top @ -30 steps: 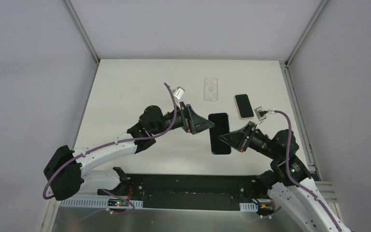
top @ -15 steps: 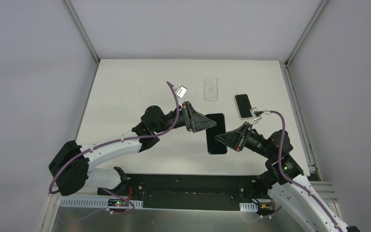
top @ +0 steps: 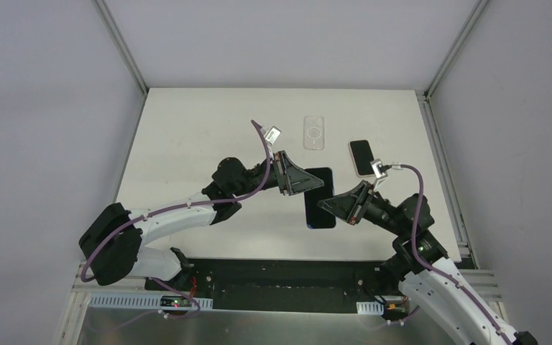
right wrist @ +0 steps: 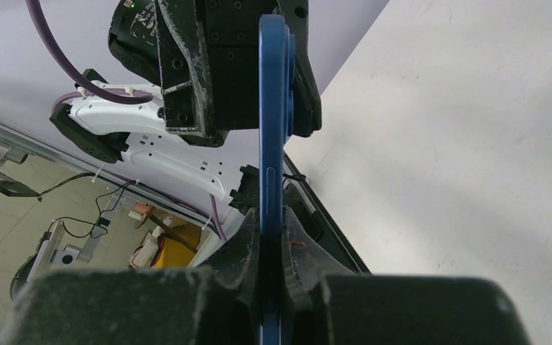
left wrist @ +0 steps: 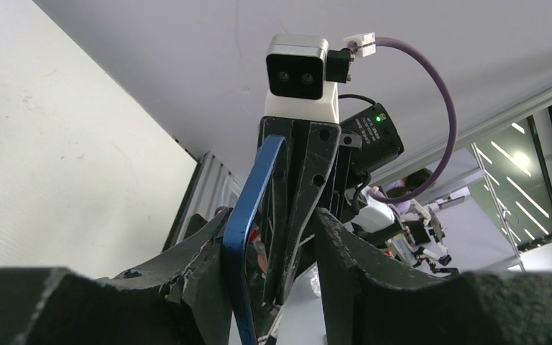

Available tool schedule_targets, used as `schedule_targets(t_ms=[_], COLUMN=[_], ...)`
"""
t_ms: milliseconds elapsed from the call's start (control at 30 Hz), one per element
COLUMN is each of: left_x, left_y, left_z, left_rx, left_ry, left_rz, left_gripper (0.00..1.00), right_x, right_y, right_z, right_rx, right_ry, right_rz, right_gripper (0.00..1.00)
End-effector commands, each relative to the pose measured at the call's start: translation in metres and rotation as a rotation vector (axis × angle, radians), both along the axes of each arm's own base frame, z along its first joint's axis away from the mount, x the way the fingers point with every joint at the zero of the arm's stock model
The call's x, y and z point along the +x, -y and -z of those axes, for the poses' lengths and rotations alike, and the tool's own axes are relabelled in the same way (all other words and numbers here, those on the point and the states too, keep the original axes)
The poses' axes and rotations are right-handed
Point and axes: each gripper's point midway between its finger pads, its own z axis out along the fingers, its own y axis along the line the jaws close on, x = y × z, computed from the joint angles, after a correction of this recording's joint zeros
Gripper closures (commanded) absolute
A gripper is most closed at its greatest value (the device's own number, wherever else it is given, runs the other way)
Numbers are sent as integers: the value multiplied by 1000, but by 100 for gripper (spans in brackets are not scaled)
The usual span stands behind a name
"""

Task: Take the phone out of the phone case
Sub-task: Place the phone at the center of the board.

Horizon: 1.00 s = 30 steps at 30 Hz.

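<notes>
A dark phone with a blue rim (top: 318, 217) is held flat above the table's middle. My right gripper (top: 330, 205) is shut on its near end; both fingers press its faces in the right wrist view (right wrist: 271, 223). My left gripper (top: 307, 181) straddles the far end of the phone (left wrist: 248, 215). In the left wrist view (left wrist: 272, 219) one finger touches the phone and the other stands off, with a gap. The blue rim (right wrist: 270, 108) shows no case around it. A clear phone case (top: 314, 133) lies flat at the back.
A second phone with a dark screen and pale rim (top: 363, 158) lies on the white table (top: 187, 136) to the right of the clear case. Metal rails edge the table left and right. Both arms reach in from the near edge.
The left gripper's jaws have narrowed round the phone's far end. Phone and the right gripper have drifted slightly left. The right gripper's hold is unchanged.
</notes>
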Motion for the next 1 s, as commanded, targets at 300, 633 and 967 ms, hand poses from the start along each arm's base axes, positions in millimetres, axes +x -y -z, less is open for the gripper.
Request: schedule_targets(t_ms=[300,633,967], left_x=[-10,-12,-12], left_y=[-3,-1,-1], left_z=[-32,-32,-29], left_rx=[-118,-158,-160], left_ry=[55,34,20], left_rz=[58,88,91], left_gripper=[60,73,72], right_x=[-3,0,1], right_y=[0,2,2], right_z=[-35,-35,-33], right_rx=[124,143,145], right_ry=[114,122,117], right_rz=[-9,12,22], right_gripper=[100,100,100])
